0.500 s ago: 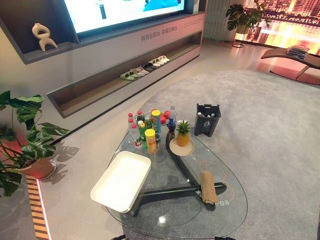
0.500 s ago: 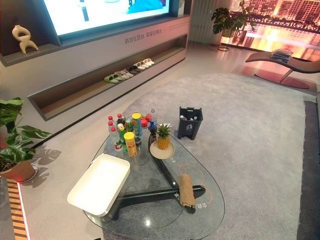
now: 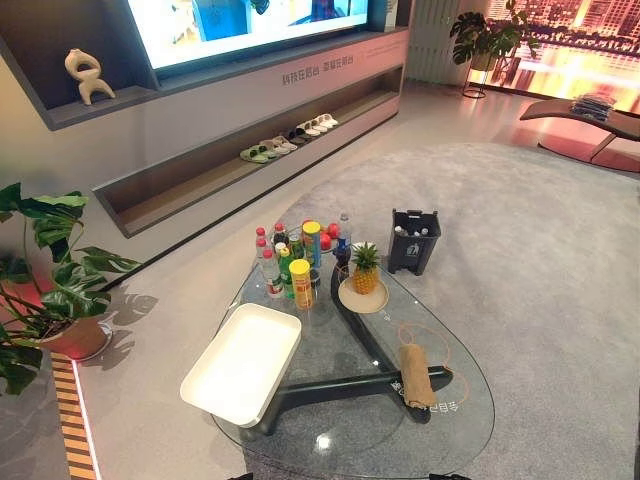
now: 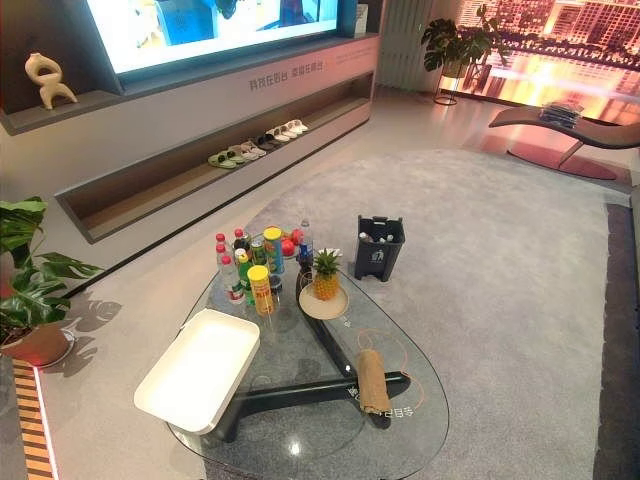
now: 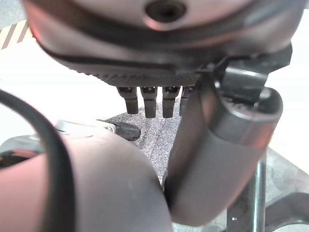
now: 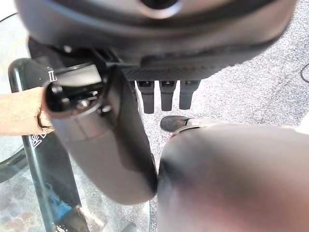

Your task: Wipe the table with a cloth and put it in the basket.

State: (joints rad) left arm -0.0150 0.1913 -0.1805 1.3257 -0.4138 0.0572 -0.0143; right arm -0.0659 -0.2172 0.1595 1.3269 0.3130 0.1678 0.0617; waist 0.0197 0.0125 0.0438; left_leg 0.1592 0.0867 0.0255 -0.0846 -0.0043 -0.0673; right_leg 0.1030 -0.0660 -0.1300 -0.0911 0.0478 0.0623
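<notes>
Two hands empty: left hand (image 5: 159, 43) and right hand (image 6: 169, 48) both hang with fingers straight, holding nothing. Rolled cloth (image 3: 416, 374) lies on glass table (image 3: 350, 445), thumb-side of right hand, long axis running away from it. Right hand nearer; basket (image 3: 243, 360) by left hand.

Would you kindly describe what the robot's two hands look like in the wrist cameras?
The left hand has a rounded dark housing, a finely textured palm edge, a row of slim, squared black fingers and a thick, smooth dark-grey thumb. The right hand looks the same.
</notes>
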